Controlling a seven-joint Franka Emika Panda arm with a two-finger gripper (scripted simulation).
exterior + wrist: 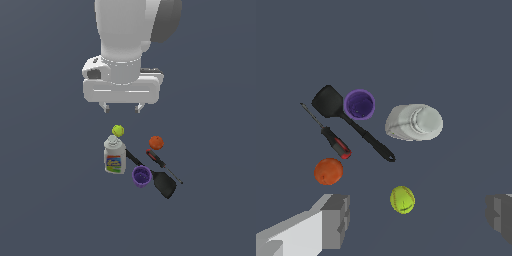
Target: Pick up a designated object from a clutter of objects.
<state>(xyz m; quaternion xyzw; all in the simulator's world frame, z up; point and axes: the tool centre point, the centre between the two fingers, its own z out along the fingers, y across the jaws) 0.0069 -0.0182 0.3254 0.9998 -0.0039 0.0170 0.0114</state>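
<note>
Six small things lay clustered on the dark counter [45, 200] in the exterior view, with the pincer [121, 108] hanging above them, its two short fingers apart and holding nothing. The yellow-green tennis ball [118, 130] sat at the far edge of the group, just below the pincer in the picture and just beyond the cap of the white bottle [114, 157]. The orange ball [156, 142] lay toward the exterior view's right, near the red-handled screwdriver [159, 160]. Nearer the camera stood the purple cup [141, 176], with the black spatula [157, 178] beside it.

From the wrist, one finger [335, 221] showed at each side of the picture, well apart, and the tennis ball [402, 199] lay between them, touching neither. The orange ball [329, 171] sat near the screwdriver's [331, 138] handle. The spatula [347, 121] lay between the screwdriver and the cup [359, 104], and the bottle [415, 122] was on the cup's other side.
</note>
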